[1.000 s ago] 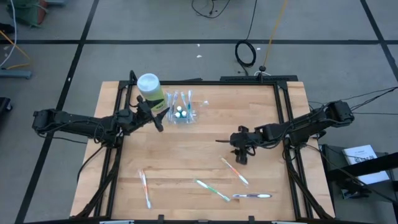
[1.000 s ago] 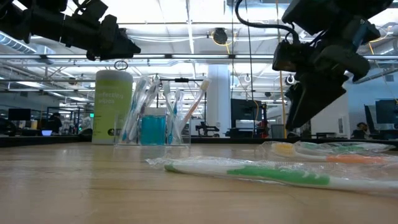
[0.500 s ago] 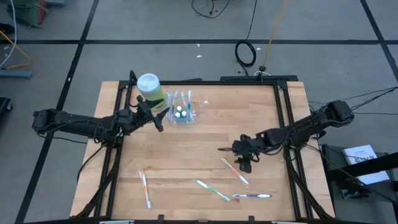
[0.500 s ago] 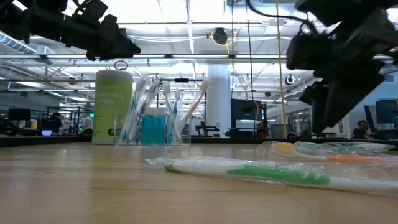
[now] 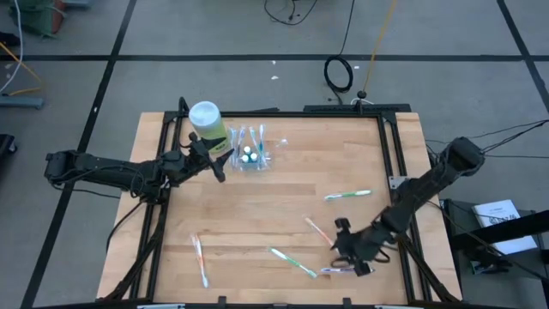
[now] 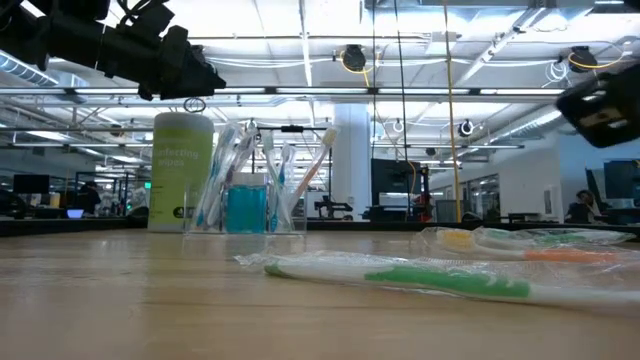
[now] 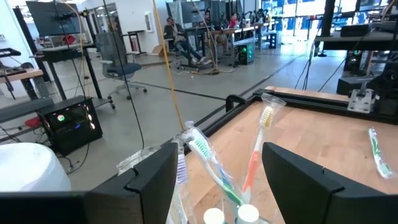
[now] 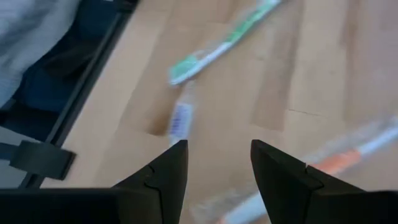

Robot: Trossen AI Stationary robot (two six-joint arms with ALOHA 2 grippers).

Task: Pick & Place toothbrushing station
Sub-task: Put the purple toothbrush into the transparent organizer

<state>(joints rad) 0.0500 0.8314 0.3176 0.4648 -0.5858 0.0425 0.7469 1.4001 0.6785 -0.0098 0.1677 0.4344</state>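
Observation:
The clear plastic cup (image 5: 250, 157) stands at the table's far left and holds several toothbrushes (image 6: 240, 180) upright. My left gripper (image 5: 220, 168) hovers open just left of the cup. In its wrist view (image 7: 217, 186) the brush heads (image 7: 199, 149) stand between and beyond the fingers, untouched. My right gripper (image 5: 343, 246) is open and empty above the near right of the table. Its wrist view (image 8: 217, 174) looks down on a green toothbrush (image 8: 217, 46) and an orange one (image 8: 348, 155) lying flat. Another green-and-white toothbrush (image 5: 347, 196) lies at the middle right.
The light-green bottle with a white cap (image 5: 207, 121) stands just behind and left of the cup. Loose toothbrushes lie on the near half: an orange one (image 5: 322, 233), a green one (image 5: 292, 262), one at the front right (image 5: 347, 270), and a pinkish-white one at the near left.
My right gripper has swung from the middle right of the table toward the near edge and has left most of the low view. A green-and-white toothbrush now lies on the table where the gripper stood. My left arm has kept still.

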